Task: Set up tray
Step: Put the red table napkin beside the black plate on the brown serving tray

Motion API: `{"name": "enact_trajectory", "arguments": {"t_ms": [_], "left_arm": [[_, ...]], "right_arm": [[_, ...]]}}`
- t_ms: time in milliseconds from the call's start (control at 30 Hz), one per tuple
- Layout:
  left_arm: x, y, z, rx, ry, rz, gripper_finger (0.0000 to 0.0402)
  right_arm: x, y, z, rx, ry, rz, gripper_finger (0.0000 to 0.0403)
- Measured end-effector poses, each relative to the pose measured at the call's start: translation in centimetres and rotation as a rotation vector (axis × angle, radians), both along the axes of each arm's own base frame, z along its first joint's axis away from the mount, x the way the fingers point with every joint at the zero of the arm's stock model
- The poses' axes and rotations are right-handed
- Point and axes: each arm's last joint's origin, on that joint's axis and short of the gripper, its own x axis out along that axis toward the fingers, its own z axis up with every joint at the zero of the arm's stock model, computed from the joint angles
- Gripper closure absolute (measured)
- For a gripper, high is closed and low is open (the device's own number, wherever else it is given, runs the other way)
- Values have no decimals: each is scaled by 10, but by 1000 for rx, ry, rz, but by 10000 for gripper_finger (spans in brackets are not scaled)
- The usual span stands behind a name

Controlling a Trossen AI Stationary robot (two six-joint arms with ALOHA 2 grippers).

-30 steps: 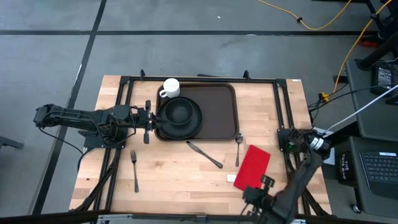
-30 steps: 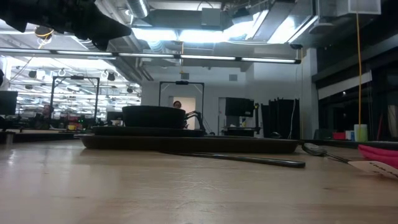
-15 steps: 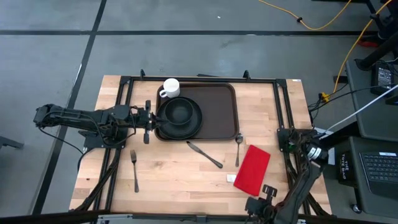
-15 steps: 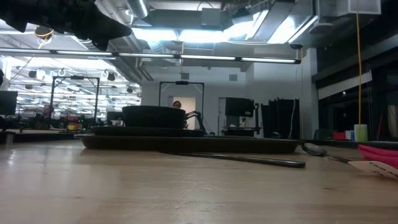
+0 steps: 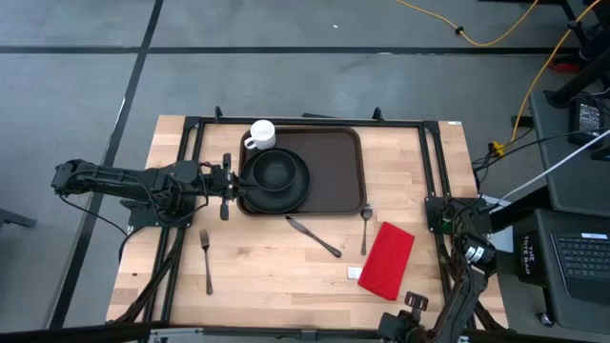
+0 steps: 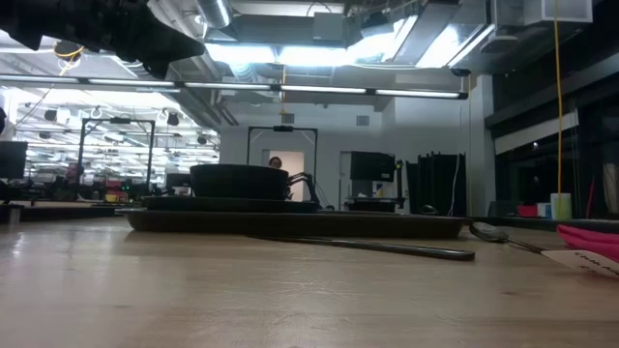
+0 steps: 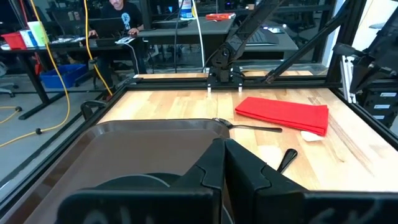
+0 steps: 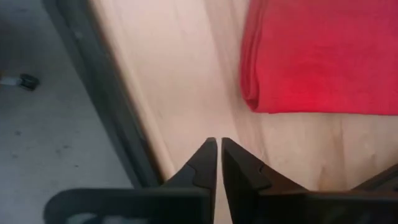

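We see the tray point(image 5: 329, 167) lying flat near the far edge of the table point(image 5: 286, 272), about in the middle. A black plate point(image 5: 274, 181) sits in the tray's left half, with a bowl point(image 5: 274, 171) on top of it. A white cup point(image 5: 260, 134) stands in the tray's far left corner.

The left gripper point(image 5: 229, 186) is at the tray's left edge, well above the rim. Its two fingers point(image 7: 214, 165) are pressed together with nothing between them. From its own camera they point across the tray.

In front of the tray, on the bare wood, lies a knife point(image 5: 314, 236) at a slant. A spoon point(image 5: 365, 227) lies by the tray's front right corner. A red napkin point(image 5: 387, 257) lies to the right of the spoon, well in front of the tray. A fork point(image 5: 206, 259) lies off to the front left.

The right gripper point(image 8: 218, 163) is far from the tray, at the table's front edge just past the napkin. Its fingers are nearly touching and hold nothing.
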Motion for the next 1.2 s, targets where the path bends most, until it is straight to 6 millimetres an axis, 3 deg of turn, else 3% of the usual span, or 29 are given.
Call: {"name": "enact_trajectory", "arguments": {"t_ms": [367,567,900,1200], "left_arm": [[0,0,0,2,0,9,395],[0,0,0,2,0,9,397],[0,0,0,2,1,9,397],[0,0,0,2,0,8,394]], "right_arm": [[0,-2,0,-11,48,126,357],[3,-3,0,-72,-34,183,303],[3,-3,1,-86,-12,291,193],[4,-2,-7,-111,52,444,176]]}}
